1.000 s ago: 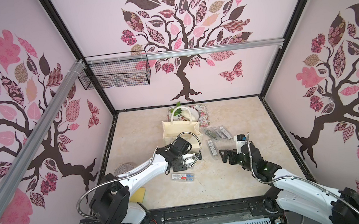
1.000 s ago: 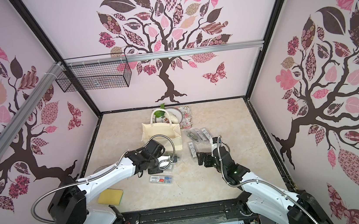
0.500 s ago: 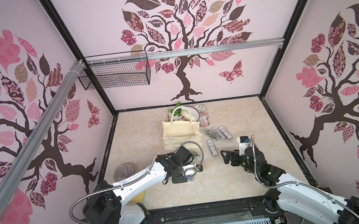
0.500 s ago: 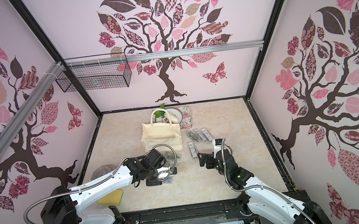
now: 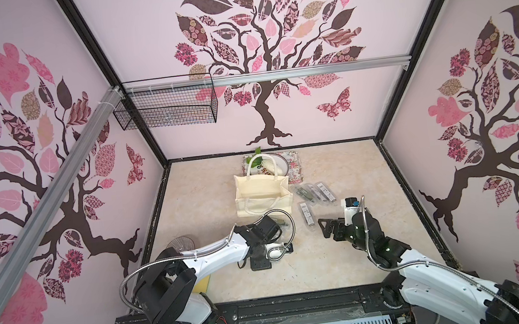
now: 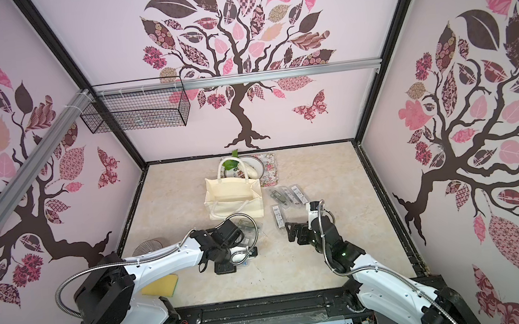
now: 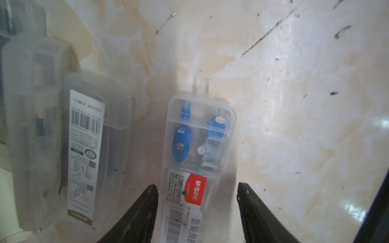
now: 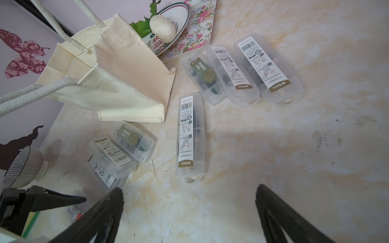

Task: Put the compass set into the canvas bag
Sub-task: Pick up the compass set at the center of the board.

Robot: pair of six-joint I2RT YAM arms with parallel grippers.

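Your left pincer point(image 7: 196, 185) is open. Its fingers straddle the label end of the compass set point(image 7: 197, 136), a clear case with a blue compass inside, lying flat on the tabletop point(image 7: 294, 105). One finger sits almost at the case's edge, the other stands apart. A second clear case point(image 7: 84, 147) lies just beside it. Your right pincer point(image 8: 189, 188) is spread wide above the tabletop, near a long clear case point(image 8: 190, 136). The canvas bag point(image 5: 262, 198) stands upright with its mouth open, behind the compass set and not touching it.
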